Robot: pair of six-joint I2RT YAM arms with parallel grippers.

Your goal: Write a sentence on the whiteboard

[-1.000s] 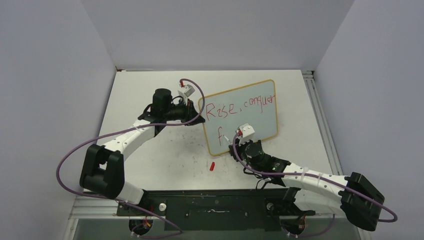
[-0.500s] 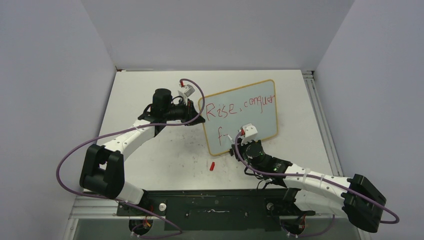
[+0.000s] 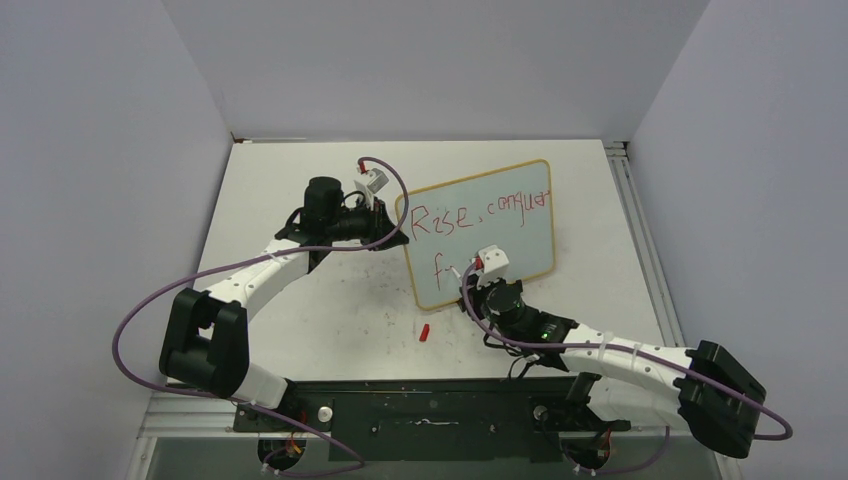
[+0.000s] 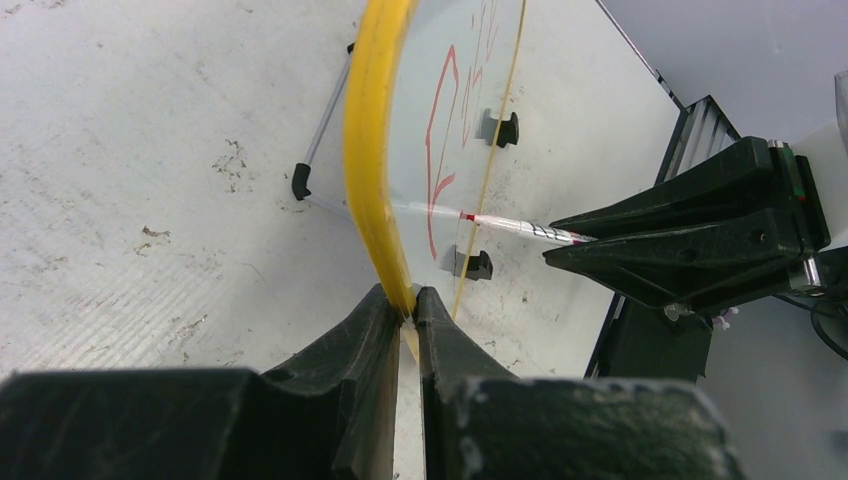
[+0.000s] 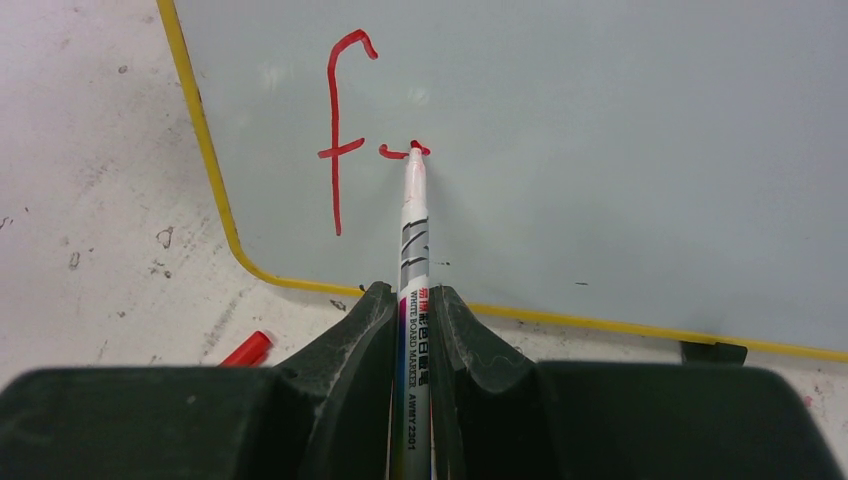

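Observation:
The whiteboard (image 3: 520, 240) stands tilted on the table, yellow-framed with a pale surface. Its sentence (image 3: 480, 213) in red reads "Rise, conquer", with an "f" (image 5: 338, 140) and a short stroke below. My left gripper (image 4: 408, 300) is shut on the board's yellow frame (image 4: 375, 150) at its left edge (image 3: 400, 225). My right gripper (image 5: 413, 295) is shut on a white marker (image 5: 413, 230). The marker's red tip touches the board (image 5: 600, 150) just right of the "f". From above, the right gripper (image 3: 478, 282) is at the board's lower left.
A red marker cap (image 3: 424, 332) lies on the scuffed white table in front of the board, also in the right wrist view (image 5: 247, 349). Two black clip feet (image 4: 497, 128) show at the board's lower edge, and a thin metal leg (image 4: 320, 140) behind it. Walls close in on three sides.
My right gripper has shifted slightly along the board's lower line with the marker. The left arm and the board have not moved.

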